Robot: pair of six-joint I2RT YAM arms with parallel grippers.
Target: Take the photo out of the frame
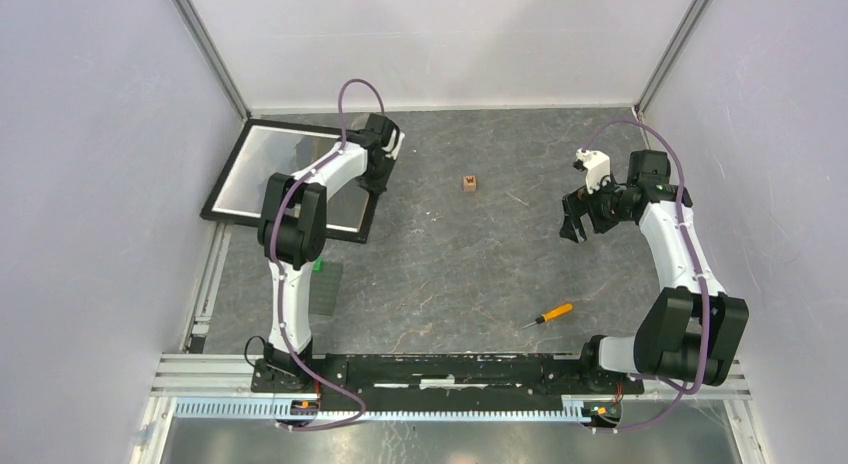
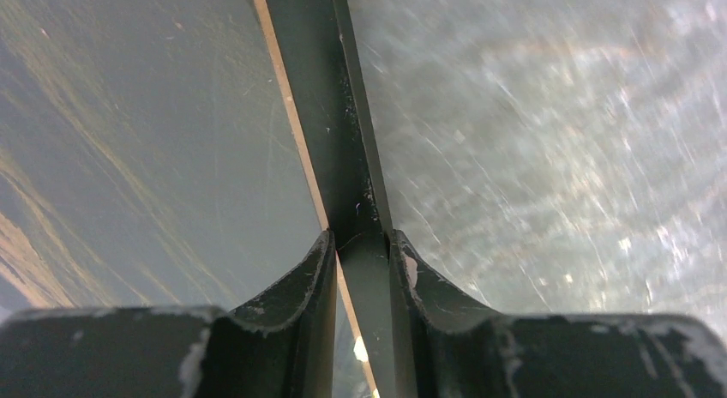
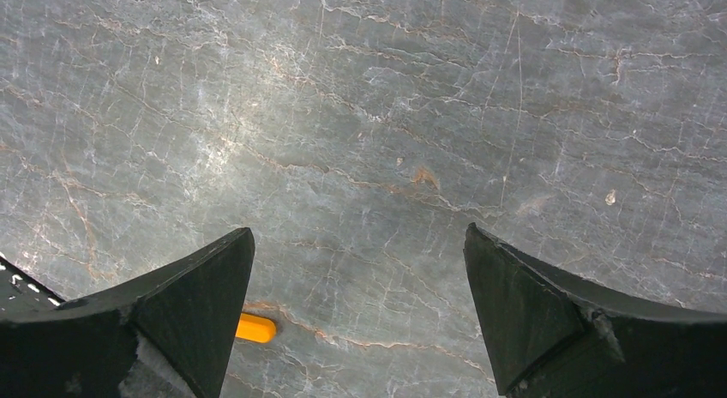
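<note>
Frame (image 1: 233,169) flat in the bench's (image 1: 440,274) far-left corner by the left and back walls, photo (image 1: 262,174) under glass, left gripper (image 2: 360,244) clenched on its black right edge, open bench mid with wooden block (image 1: 469,183), orange-handled screwdriver (image 1: 548,314), right gripper (image 3: 360,244) spread wide, empty, over bare bench.

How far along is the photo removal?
Done: nothing yet; the photo looks still inside the frame, which lies face up. In hand: the left hand pinches the frame's black border. The right hand is open over the table, idle. Left: probably flip it, open the back, pull the photo.
</note>
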